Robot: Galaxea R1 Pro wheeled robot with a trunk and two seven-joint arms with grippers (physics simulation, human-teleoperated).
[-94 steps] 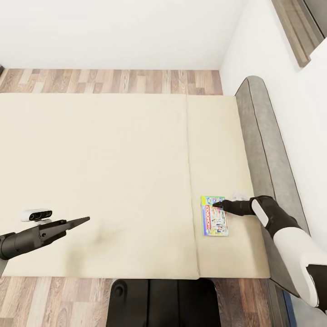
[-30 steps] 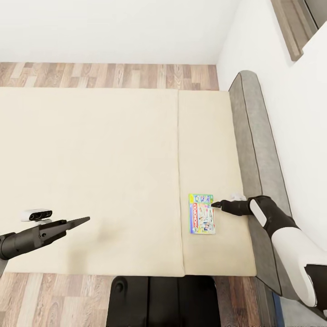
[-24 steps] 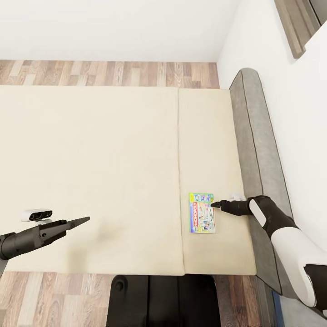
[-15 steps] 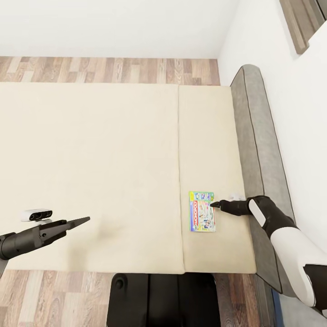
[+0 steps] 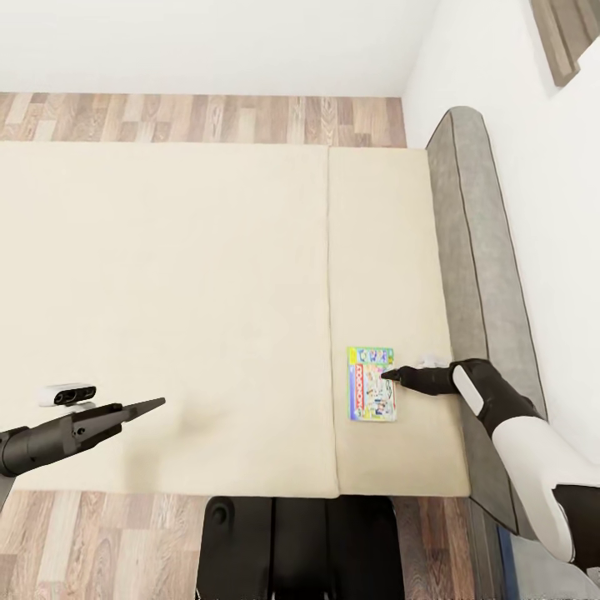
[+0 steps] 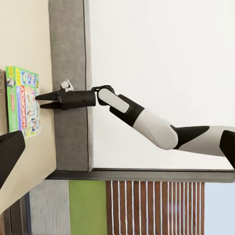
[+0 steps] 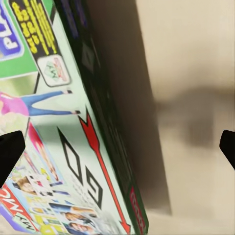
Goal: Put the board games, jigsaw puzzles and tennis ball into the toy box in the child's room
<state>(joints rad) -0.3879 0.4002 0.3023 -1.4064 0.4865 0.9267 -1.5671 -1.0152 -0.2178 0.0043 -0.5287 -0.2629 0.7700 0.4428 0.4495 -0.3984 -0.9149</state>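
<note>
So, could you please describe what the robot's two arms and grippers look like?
Both grippers are black with slim, tapered, pointed fingers. The right gripper sits on an arm of glossy white shells and black joints. The left gripper tops a dark grey arm carrying a small white camera module.

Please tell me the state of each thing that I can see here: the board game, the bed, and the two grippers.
board game: lying flat on the bed, lid up, not lifted
bed: mattress bare apart from the one game
right gripper: open, fingertips at the game's edge
left gripper: open, holding nothing, above the mattress

Board game (image 5: 372, 384) on bed (image 5: 183, 308), R side nr headboard (image 5: 479, 275)
</note>
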